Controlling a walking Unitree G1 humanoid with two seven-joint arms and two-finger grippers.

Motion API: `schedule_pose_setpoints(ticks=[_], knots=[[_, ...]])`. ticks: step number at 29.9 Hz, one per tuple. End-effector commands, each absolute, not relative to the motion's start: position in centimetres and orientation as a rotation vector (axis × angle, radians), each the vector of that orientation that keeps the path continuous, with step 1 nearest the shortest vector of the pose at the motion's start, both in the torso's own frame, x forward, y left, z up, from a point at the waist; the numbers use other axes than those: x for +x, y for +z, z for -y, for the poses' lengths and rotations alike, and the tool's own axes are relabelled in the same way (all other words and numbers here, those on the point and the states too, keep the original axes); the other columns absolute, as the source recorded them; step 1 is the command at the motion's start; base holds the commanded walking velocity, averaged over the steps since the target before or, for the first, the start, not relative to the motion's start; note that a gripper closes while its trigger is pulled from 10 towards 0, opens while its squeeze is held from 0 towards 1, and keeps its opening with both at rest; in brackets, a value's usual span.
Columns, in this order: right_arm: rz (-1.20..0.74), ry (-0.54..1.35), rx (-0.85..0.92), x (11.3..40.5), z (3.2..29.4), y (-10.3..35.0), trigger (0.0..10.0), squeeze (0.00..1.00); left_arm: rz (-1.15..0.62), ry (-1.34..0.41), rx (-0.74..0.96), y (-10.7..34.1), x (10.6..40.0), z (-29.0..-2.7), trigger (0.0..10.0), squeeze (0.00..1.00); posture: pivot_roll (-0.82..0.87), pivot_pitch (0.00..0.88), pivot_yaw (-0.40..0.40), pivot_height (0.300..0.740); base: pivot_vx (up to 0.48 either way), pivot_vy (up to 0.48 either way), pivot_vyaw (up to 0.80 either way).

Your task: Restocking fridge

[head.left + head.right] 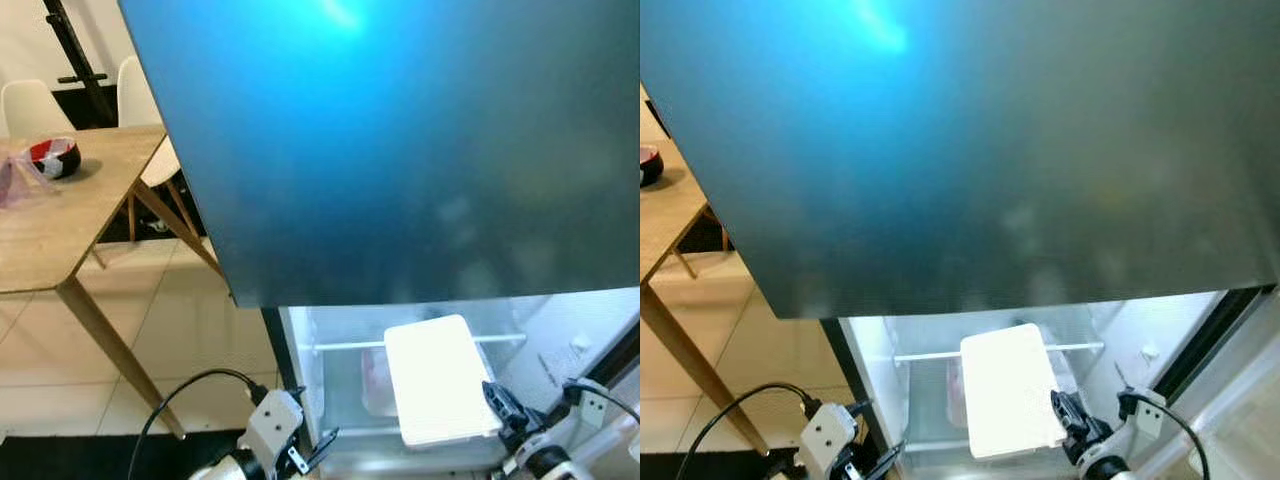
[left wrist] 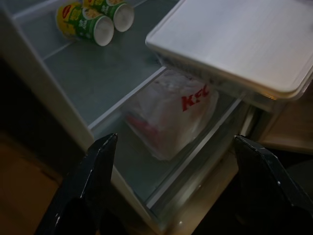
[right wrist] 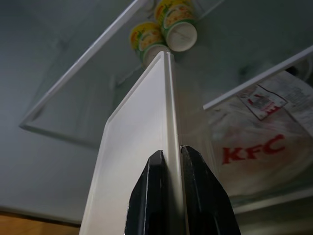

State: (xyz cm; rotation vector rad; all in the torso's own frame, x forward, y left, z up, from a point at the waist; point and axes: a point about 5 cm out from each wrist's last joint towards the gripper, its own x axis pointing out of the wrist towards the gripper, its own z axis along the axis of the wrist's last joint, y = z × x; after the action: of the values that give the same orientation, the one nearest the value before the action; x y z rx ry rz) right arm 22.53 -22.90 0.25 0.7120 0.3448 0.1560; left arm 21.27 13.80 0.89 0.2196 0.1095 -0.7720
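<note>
Two yellow-and-green paper cups (image 3: 166, 29) stand upright at the back of the fridge's upper glass shelf (image 2: 98, 78), and a white KFC plastic bag (image 2: 171, 112) sits on the shelf below. The right end effector (image 3: 169, 166) is clamped tight on the edge of a flat white lidded plastic container (image 1: 440, 380), which hangs in the open fridge mouth above the bag. To place it well, I would keep the container level, slide it onto the free glass of the upper shelf short of the cups, and let go only once its base rests flat. The left end effector (image 2: 171, 171) hovers wide open and empty before the lower shelf. Overhead, the dark blue-grey fridge door (image 1: 400, 140) fills the head views; a light wooden worktop (image 1: 60, 220) carrying a red-and-black bowl (image 1: 54, 157) stands to the left on pale floor tiles (image 1: 200, 330), with white chairs (image 1: 30, 105) behind.
</note>
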Motion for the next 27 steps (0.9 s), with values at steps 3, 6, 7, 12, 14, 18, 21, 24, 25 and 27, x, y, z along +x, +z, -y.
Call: schedule_pose_setpoints(ticks=[3,6,7,12,14,18,21,24,25,27], knots=[[-0.294,0.220,0.774,22.9,22.4,1.5,10.0,0.00,-0.147,-0.772,0.228,0.5,20.8,-14.6,10.0,0.00,-0.05,0.092,0.056,0.631,0.000,0.000,0.00],[-0.268,0.239,0.783,23.3,22.5,2.2,10.0,0.00,-0.144,-0.775,0.228,0.7,20.8,-14.6,10.0,0.00,-0.05,0.092,0.056,0.631,0.000,0.000,0.00],[-0.268,0.239,0.783,23.3,22.5,2.2,10.0,0.00,-0.144,-0.775,0.228,0.7,20.8,-14.6,10.0,0.00,-0.05,0.092,0.056,0.631,0.000,0.000,0.00],[-0.205,0.227,0.806,24.1,23.1,3.7,10.0,0.00,-0.139,-0.779,0.230,0.9,20.8,-14.7,10.0,0.00,-0.05,0.092,0.056,0.627,0.000,0.000,0.00],[-0.192,0.227,0.809,24.3,23.2,4.0,10.0,0.00,-0.138,-0.779,0.230,0.9,20.8,-14.7,10.0,0.00,-0.05,0.092,0.056,0.623,0.000,0.000,0.00],[-0.150,0.246,0.810,24.8,23.4,5.3,10.0,0.00,-0.127,-0.781,0.229,1.1,21.0,-14.6,10.0,0.00,-0.06,0.091,0.056,0.619,0.000,0.000,0.00],[-0.115,0.272,0.808,25.3,23.4,6.5,10.0,0.00,-0.121,-0.787,0.229,1.2,21.1,-14.4,10.0,0.00,-0.06,0.091,0.056,0.619,0.000,0.000,0.00],[-0.087,0.286,0.808,25.6,23.4,7.4,10.0,0.00,-0.120,-0.791,0.228,1.3,21.1,-14.3,10.0,0.00,-0.06,0.091,0.056,0.619,0.000,0.000,0.00],[-0.087,0.286,0.808,25.6,23.4,7.4,10.0,0.00,-0.120,-0.791,0.228,1.3,21.1,-14.3,10.0,0.00,-0.06,0.091,0.056,0.619,0.000,0.000,0.00],[-0.052,0.314,0.813,25.9,23.6,8.5,10.0,0.00,-0.119,-0.795,0.229,1.3,21.1,-14.2,10.0,0.00,-0.06,0.091,0.056,0.614,0.000,0.000,0.00]])
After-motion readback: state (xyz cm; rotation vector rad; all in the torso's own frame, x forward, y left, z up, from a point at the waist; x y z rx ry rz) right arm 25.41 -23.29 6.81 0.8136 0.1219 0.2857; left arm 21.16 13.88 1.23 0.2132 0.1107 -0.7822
